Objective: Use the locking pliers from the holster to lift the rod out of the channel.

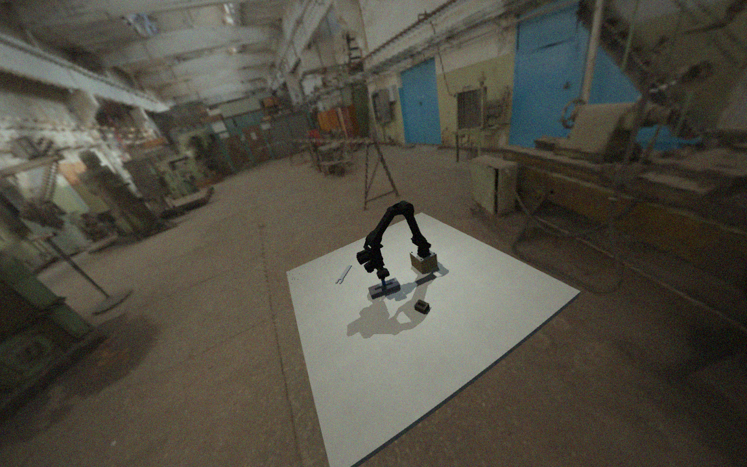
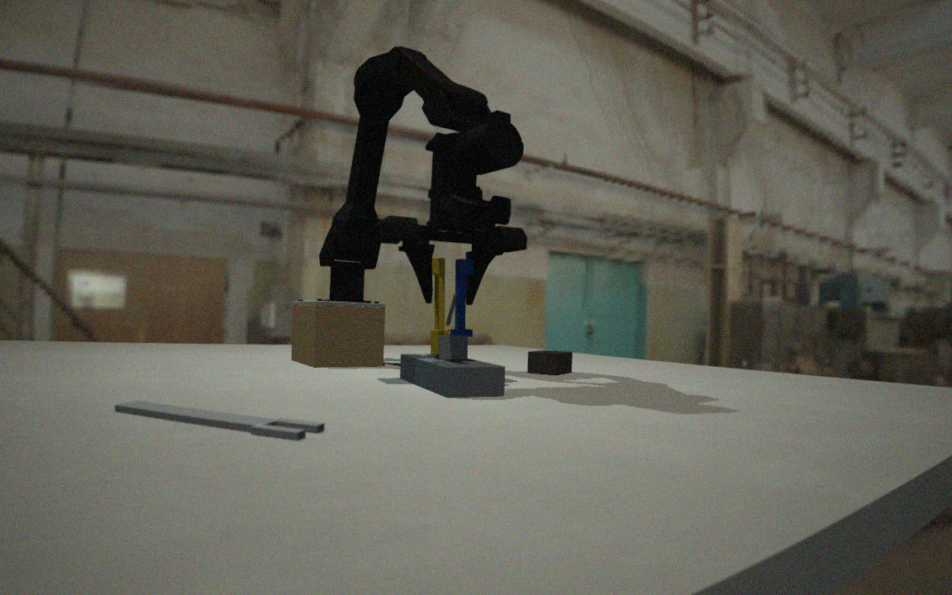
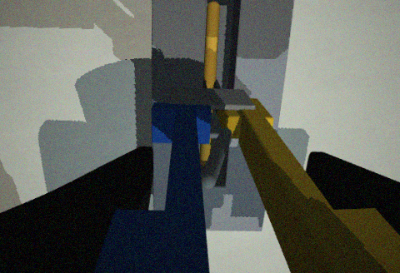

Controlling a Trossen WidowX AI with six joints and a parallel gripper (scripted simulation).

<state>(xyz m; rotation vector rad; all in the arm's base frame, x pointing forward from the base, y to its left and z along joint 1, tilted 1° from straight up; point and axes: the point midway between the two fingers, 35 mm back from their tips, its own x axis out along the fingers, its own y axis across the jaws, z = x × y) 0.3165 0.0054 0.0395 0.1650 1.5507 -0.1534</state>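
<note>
Lying nearest, at the left on the pale table top (image 1: 451, 348) (image 2: 464, 502) (image 3: 342, 57), is a grey forked bar (image 1: 343, 274) (image 2: 206, 417), its two prongs pointing right. Beyond it, near the middle, sits the grey channel block (image 1: 375, 293) (image 2: 457, 378) (image 3: 179, 7), with a narrow slot along its top. The orange rod (image 3: 212, 23) lies lengthwise in that slot, not lifted out; the wrist view shows much of it, the rest being hidden under the tool.

Over the block stand the locking pliers (image 2: 454, 347) (image 3: 233, 98), upright, their grey head at the slot. How far their own jaws reach down, and whether they have locked on the rod, I cannot tell. The blue handle (image 2: 461, 299) (image 3: 183, 173) rises on the right in the exterior view and the yellow handle (image 2: 438, 299) (image 3: 279, 173) on the left, with a slim grey lever (image 2: 451, 309) (image 3: 218, 161) slanting between them.

The black gripper (image 1: 383, 279) (image 2: 449, 302) (image 3: 232, 162) points down, its fingers clamped on the outsides of both handles, which stay apart from each other.

Farther back, to the right, rests a small dark block (image 1: 422, 306) (image 2: 549, 362). To the left is the brown box (image 1: 423, 265) (image 2: 337, 334) carrying the arm (image 1: 384, 225) (image 2: 368, 148). Far behind stands a teal door (image 2: 596, 303).
</note>
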